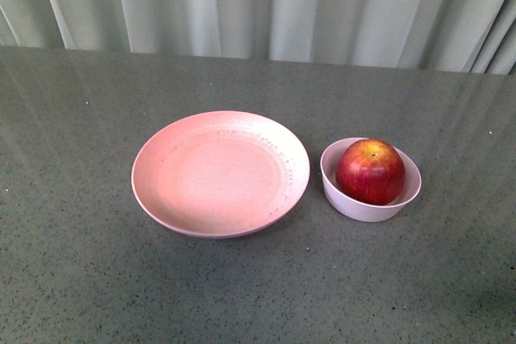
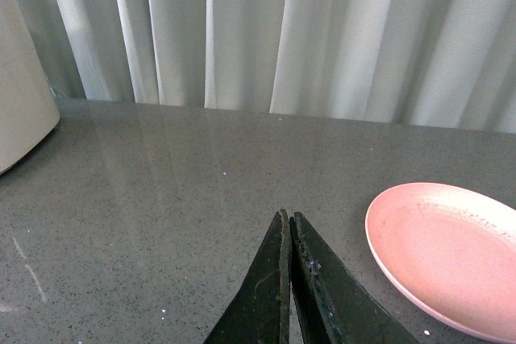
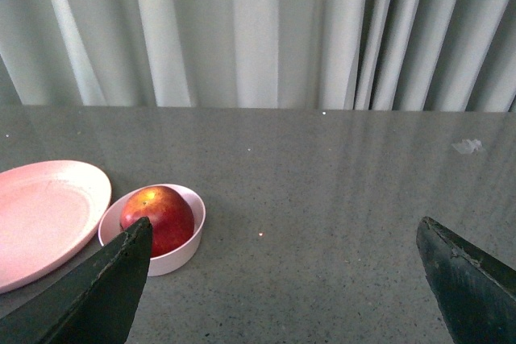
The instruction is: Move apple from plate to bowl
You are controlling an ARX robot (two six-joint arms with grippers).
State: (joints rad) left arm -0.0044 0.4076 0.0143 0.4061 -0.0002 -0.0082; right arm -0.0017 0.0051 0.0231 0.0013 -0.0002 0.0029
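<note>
Pale curtains are hanging behind a grey worktop (image 1: 81, 279). At right of centre, the apple (image 1: 370, 171) is sitting inside the bowl (image 1: 355, 205), beside the bare plate (image 1: 219, 173). With the left end effector (image 2: 287, 219) clenched and the right end effector (image 3: 282, 239) released, only a careless sweep could be tipping the bowl.

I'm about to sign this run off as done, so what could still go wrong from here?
The glossy dark-red apple nearly fills the small pale bowl and rises above its rim, so a knock might tip it out. The bowl sits close beside the wide pink plate; shifting the plate could nudge it. The wide-open right gripper faces the bowl; advancing could strike it.
</note>
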